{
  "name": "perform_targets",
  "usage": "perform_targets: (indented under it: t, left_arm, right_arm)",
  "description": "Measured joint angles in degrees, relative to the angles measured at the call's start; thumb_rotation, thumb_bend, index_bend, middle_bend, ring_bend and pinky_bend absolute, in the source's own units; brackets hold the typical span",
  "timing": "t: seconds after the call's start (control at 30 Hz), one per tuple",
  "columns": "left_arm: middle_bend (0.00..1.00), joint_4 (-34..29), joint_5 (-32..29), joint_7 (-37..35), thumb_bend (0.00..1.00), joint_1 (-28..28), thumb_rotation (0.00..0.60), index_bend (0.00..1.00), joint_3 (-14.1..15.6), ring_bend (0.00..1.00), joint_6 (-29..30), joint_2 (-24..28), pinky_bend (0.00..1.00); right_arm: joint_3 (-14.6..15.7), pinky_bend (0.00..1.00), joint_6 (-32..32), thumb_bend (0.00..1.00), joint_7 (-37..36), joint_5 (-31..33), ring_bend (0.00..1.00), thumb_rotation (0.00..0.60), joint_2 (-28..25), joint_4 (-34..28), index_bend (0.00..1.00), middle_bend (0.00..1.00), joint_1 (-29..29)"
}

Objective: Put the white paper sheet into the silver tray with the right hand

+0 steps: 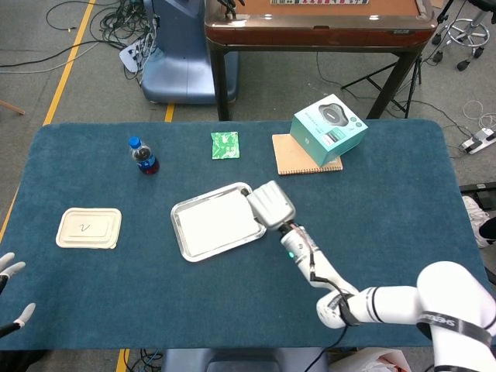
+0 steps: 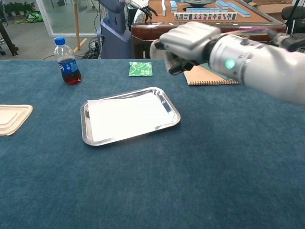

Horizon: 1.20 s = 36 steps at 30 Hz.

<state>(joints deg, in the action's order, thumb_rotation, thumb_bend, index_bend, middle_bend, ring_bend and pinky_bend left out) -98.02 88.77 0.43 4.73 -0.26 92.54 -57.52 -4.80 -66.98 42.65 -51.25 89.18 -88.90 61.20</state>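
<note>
The white paper sheet (image 1: 215,223) (image 2: 126,116) lies flat inside the silver tray (image 1: 180,211) (image 2: 85,137) near the middle of the blue table. My right hand (image 1: 270,204) (image 2: 188,42) hovers just off the tray's right end, raised above the table and apart from tray and sheet. Its fingers are loosely bent, the thumb stands away from them, and it holds nothing. Only spread fingertips of my left hand (image 1: 9,269) show at the bottom left edge of the head view, empty.
A cola bottle (image 1: 143,156) (image 2: 66,61) stands at the back left. A green packet (image 1: 225,145) (image 2: 140,69) lies behind the tray. A teal box (image 1: 328,129) sits on a brown notebook (image 1: 298,161). A beige lidded container (image 1: 89,228) lies at the left.
</note>
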Motion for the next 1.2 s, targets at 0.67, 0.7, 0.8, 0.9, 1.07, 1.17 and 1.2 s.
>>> perform_targets:
  t: [0.67,0.7,0.8,0.9,1.07,1.17,1.2]
  left_arm:
    - [0.12,-0.6,-1.9,3.1,0.21,-3.4,0.600,0.22,-2.6,0.14,-2.1,-1.8,0.09]
    - [0.12,-0.6,-2.0,3.2,0.21,-3.4,0.600,0.22,-2.7,0.14,-2.1,-1.9,0.09]
    - [0.12,-0.8,-2.3,3.6,0.21,-3.6,0.600,0.22,-2.7,0.14,-2.4,-1.9,0.09]
    - [0.12,-0.9,-2.6,3.7,0.21,-3.6,0.600,0.22,-2.7,0.14,-2.3,-1.9,0.09]
    - [0.12,-0.8,-3.2,3.8,0.21,-3.7,0.600,0.22,-2.9,0.14,-2.4,-2.1,0.09]
    - [0.12,-0.5,-3.5,3.9,0.21,-3.9,0.600,0.22,-3.0,0.14,-2.6,-2.4,0.09]
    - [0.12,-0.5,-3.5,4.0,0.21,-4.0,0.600,0.22,-3.0,0.14,-2.6,-2.5,0.09]
  right_arm:
    - [8.7,0.37,-21.7,0.63,-10.2,-16.4,0.21,0.394,-20.4,-13.5,0.10,0.28,-25.4]
    - [9.2,0.35,-22.4,0.63,-10.9,-17.3,0.19,0.394,-21.4,-14.0,0.09,0.26,-26.8]
    - [10.5,0.32,-23.5,0.63,-12.6,-19.2,0.16,0.402,-23.7,-15.0,0.05,0.22,-30.2]
    - [11.4,0.31,-24.4,0.63,-13.6,-20.8,0.15,0.422,-25.5,-15.7,0.03,0.20,-33.1]
    - [12.0,0.30,-25.9,0.63,-15.0,-22.6,0.15,0.439,-26.6,-16.3,0.03,0.20,-37.1]
    - [12.3,0.30,-26.2,0.64,-16.0,-23.8,0.15,0.474,-26.7,-15.6,0.03,0.20,-39.3]
    - [12.4,0.30,-26.1,0.64,-16.5,-24.1,0.15,0.486,-26.7,-15.1,0.03,0.20,-39.9]
